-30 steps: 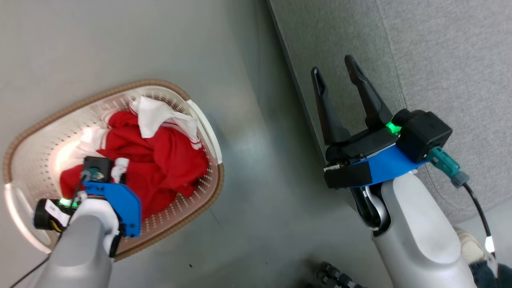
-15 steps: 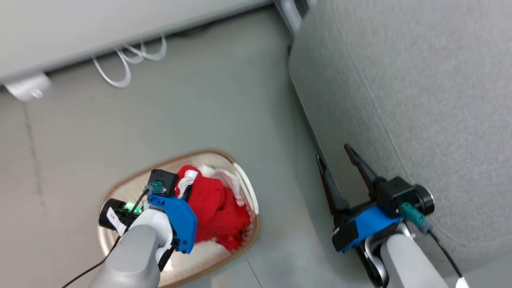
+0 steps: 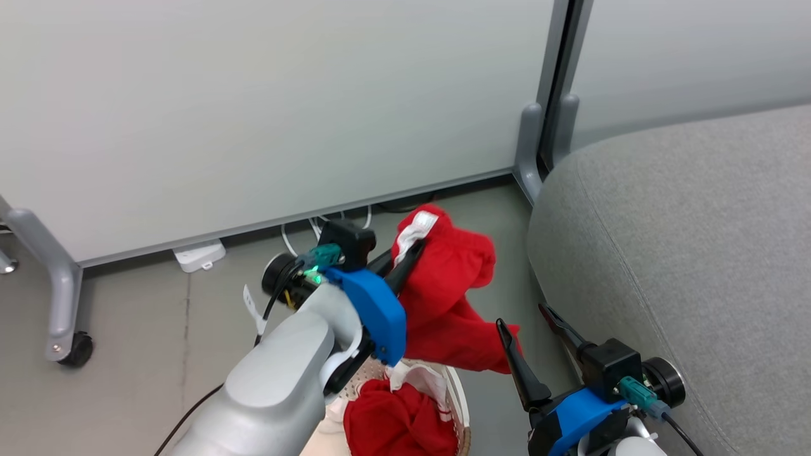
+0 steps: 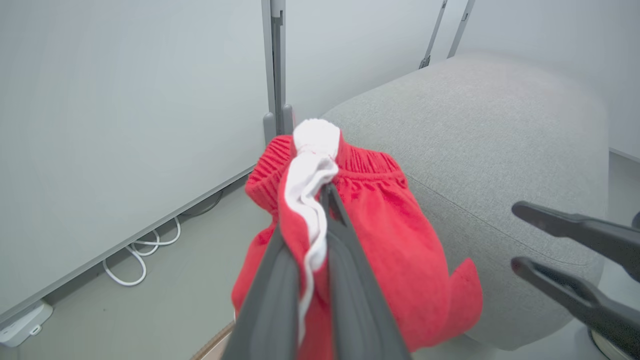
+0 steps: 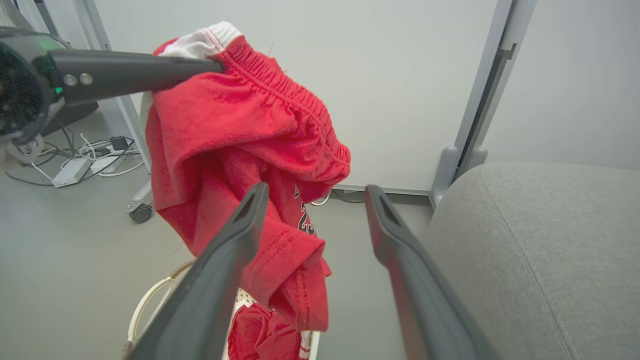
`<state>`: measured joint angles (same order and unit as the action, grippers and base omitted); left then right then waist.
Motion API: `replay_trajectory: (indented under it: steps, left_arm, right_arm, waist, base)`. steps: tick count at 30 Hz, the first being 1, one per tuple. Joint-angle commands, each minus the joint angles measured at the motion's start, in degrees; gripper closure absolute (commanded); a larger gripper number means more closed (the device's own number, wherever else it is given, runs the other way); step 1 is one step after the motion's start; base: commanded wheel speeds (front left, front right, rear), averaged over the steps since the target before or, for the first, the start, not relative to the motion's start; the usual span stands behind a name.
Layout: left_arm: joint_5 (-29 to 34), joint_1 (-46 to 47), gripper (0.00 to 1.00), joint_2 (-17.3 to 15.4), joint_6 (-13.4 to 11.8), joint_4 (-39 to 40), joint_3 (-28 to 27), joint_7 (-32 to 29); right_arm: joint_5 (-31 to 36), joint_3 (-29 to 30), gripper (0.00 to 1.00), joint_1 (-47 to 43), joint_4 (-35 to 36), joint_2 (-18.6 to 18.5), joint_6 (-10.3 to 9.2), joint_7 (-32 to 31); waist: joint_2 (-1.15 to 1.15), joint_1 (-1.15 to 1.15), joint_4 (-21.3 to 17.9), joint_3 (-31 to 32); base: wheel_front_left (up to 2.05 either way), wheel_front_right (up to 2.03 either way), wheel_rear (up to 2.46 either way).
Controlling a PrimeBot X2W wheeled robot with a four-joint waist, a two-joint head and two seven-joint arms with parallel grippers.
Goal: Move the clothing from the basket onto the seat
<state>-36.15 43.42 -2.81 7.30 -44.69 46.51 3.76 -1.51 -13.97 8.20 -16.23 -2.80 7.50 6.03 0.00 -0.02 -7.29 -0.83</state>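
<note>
Left gripper (image 4: 325, 196) pinched tight on the waistband of red shorts (image 3: 443, 297), held aloft above the basket (image 3: 461, 411), beside the seat (image 3: 684, 240) but not yet over it. Right gripper (image 3: 523, 316) spread wide, nothing in it, just beside the dangling hem

Risks: the pinch sits on bunched trim, so a fast swing could likely shake the shorts onto the floor (image 3: 158, 316); the hem may snag a right finger

Basket holds more red clothing (image 3: 396, 421)

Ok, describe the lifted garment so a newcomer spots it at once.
Find the big grey seat; left of its rounded edge, above the basket, hangs a red garment. Unlike the red pile in the basket, it dangles from the shut left gripper.
</note>
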Motion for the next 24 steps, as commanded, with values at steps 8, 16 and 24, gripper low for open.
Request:
replay_trajectory:
  steps: [8, 16, 24]
  left_arm:
    - [-5.7, 5.4, 1.0, -0.2, -2.4, 3.4, 5.8, 1.7]
    - [-9.6, 7.2, 1.0, -0.2, -4.2, 1.9, 10.3, 3.3]
    - [-12.9, 7.7, 1.0, -0.2, -4.8, 0.4, 13.7, 4.6]
  right_arm:
    - [-0.3, -1.1, 0.0, -1.8, 2.4, -0.2, -0.02, -1.6]
    - [0.1, -2.6, 0.0, -1.7, 3.1, -0.2, -0.02, -2.4]
    - [-0.6, -4.7, 0.0, 0.8, 3.3, -0.1, -0.02, -3.4]
  waist:
    - [0.0, 0.02, 1.0, 2.7]
    - [0.0, 0.02, -0.1, 3.3]
    - [0.0, 0.02, -0.6, 2.9]
  base:
    - [0.0, 0.0, 0.0]
    - [0.0, 0.0, 0.0]
    - [0.0, 0.0, 0.0]
